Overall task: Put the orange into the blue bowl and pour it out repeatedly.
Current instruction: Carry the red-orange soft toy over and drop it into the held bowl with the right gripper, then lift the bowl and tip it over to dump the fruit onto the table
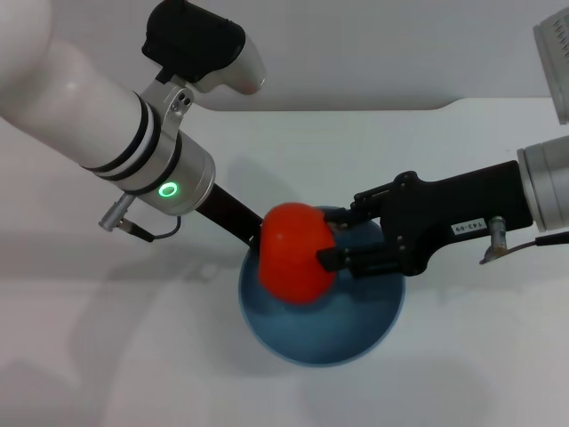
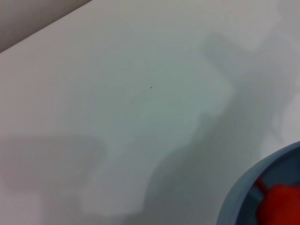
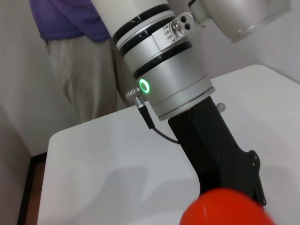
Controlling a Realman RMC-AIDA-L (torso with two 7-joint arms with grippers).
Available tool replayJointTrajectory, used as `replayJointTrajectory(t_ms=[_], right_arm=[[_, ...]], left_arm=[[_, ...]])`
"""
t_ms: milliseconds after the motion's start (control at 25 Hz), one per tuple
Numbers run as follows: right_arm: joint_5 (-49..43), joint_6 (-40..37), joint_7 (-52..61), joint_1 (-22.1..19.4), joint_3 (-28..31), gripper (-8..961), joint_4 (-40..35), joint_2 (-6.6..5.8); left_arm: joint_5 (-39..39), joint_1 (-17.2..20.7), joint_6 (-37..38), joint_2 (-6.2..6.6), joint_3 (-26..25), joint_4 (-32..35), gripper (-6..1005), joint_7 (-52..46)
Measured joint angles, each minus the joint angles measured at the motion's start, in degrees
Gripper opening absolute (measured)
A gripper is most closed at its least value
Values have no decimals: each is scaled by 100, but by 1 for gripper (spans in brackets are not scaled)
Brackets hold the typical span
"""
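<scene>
Our left arm point(image 1: 107, 124), nearest the head camera, reaches in from ten o'clock; we cannot tell its gripper's state. We see the blue bowl point(image 1: 356, 342) on the white table point(image 1: 89, 356); our right gripper point(image 1: 331, 242), from three o'clock, clamps the orange point(image 1: 293, 253) above it

One orange point(image 1: 296, 253), one blue bowl point(image 1: 324, 338), two arm tools, one table point(image 1: 107, 356).

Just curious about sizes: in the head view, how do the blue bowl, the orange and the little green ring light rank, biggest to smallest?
1. Blue bowl, widest.
2. Orange, though held above the bowl, nearer the camera, so it looks enlarged.
3. Green ring light, much the smallest.
</scene>
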Motion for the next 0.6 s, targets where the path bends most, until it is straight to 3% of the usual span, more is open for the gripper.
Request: replayJointTrajectory(t_ms=[400,600], right_arm=[[-134,-7,203,-19,191,497,-135,-2],[-123,7,491,-193,887,497,-299,22]], left_arm=[[21,-51,58,1,-30,-2,-1,18],[298,192,-253,0,-55,330,-1,23]])
